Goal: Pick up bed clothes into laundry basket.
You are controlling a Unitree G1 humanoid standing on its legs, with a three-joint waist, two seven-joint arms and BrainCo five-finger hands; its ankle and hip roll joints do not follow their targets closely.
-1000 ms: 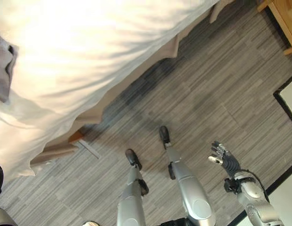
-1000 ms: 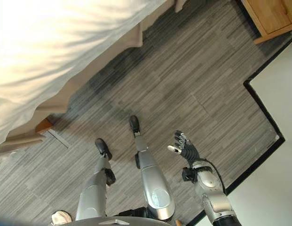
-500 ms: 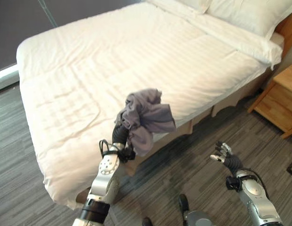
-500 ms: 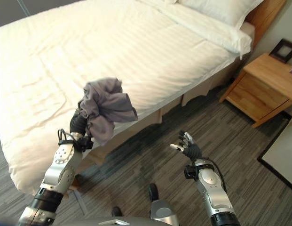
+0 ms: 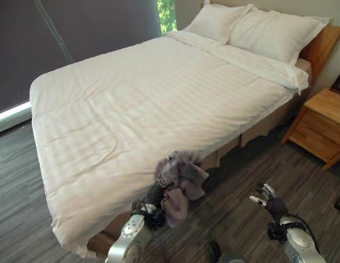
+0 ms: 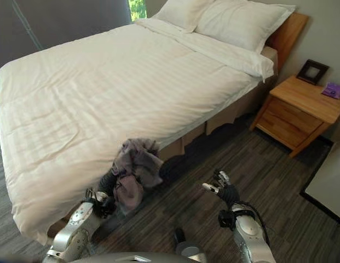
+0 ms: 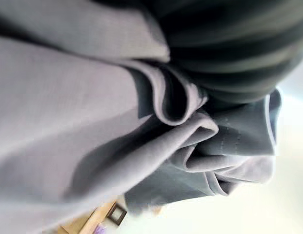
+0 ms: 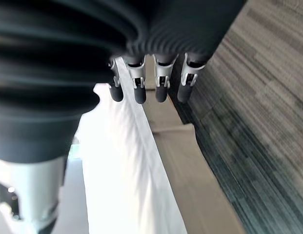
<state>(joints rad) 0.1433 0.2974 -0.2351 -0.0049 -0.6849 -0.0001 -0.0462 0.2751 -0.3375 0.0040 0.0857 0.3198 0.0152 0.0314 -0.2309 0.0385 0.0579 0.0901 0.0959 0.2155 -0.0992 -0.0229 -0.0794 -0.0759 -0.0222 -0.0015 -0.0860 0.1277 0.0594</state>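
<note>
A crumpled grey garment point(image 5: 178, 181) is bunched over my left hand point(image 5: 154, 195) and hangs from it in the air, just off the near side edge of the bed point(image 5: 131, 104). From the left wrist the grey garment point(image 7: 92, 122) lies in folds right against the dark cover of my left hand point(image 7: 234, 48). My right hand point(image 6: 222, 190) is held low over the floor to the right, open, its fingers point(image 8: 147, 83) straight and holding nothing.
The bed has a white duvet and two pillows point(image 5: 252, 30) at its head. A wooden nightstand point(image 6: 301, 107) with a small picture frame point(image 6: 312, 71) stands right of the bed. Grey plank floor point(image 5: 241, 175) runs between bed and nightstand.
The camera has swung up from the floor to the whole bed. My left hand with the grey garment now sits lower in the view, near the bed's edge. The right hand stays open.
</note>
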